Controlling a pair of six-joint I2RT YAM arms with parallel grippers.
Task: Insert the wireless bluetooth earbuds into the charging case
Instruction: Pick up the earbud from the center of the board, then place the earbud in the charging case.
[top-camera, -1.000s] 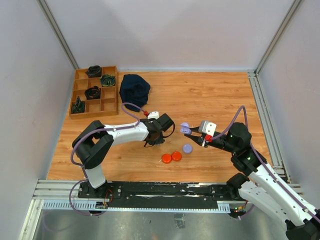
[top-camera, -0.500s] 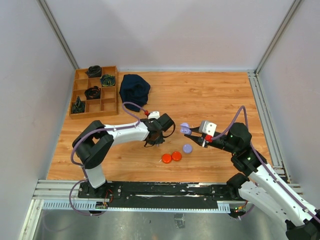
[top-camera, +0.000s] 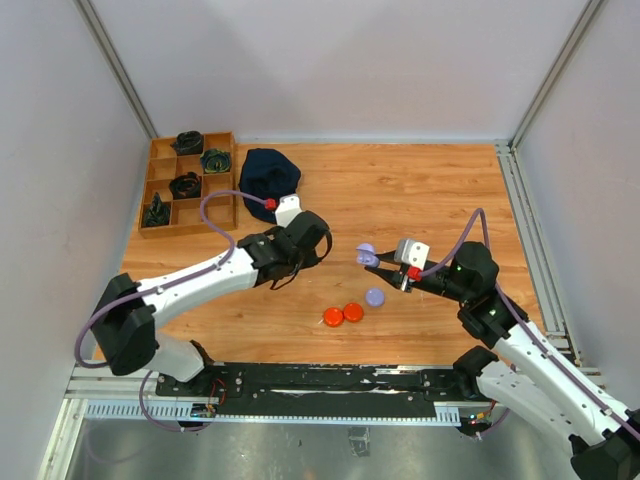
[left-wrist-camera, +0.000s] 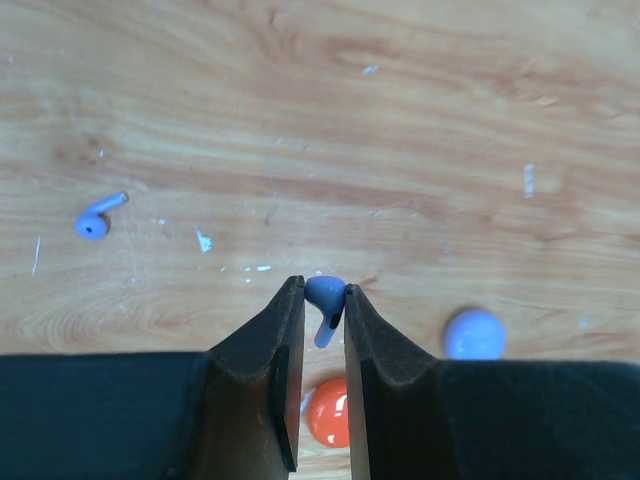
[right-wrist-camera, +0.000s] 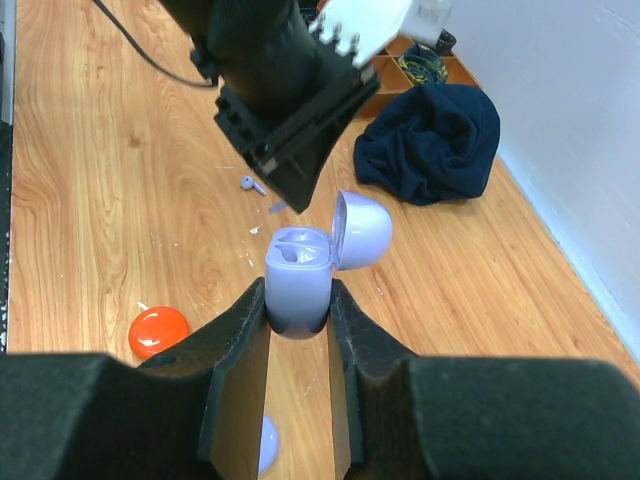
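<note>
Two grippers: near each other over the table (top-camera: 420, 190), tips apart.
Left gripper (left-wrist-camera: 323, 291): closed narrow on a lavender earbud (left-wrist-camera: 321, 322), pinched right at the tips, with the head forward and the stem lying back between the jaws.
Right gripper (right-wrist-camera: 298, 292): clamped narrow on the case (right-wrist-camera: 297, 268), held off the table with its mouth up and its lid (right-wrist-camera: 362, 228) tipped back.
Loose earbud (left-wrist-camera: 98, 217): lies on the table, well apart from the held one, and can wait its turn.
Approach: come in from the side away from the lid, so the hinge does not block the tips.
Alignment: likely needs a wrist turn so the stem points down into a well before lowering.
Release: open only once the stem seats, because so thin a pinch could let the earbud twist or pop free.
Case arm: hold level and steady.
Discs (top-camera: 352, 311): lie on the table below and are not part of this step.
</note>
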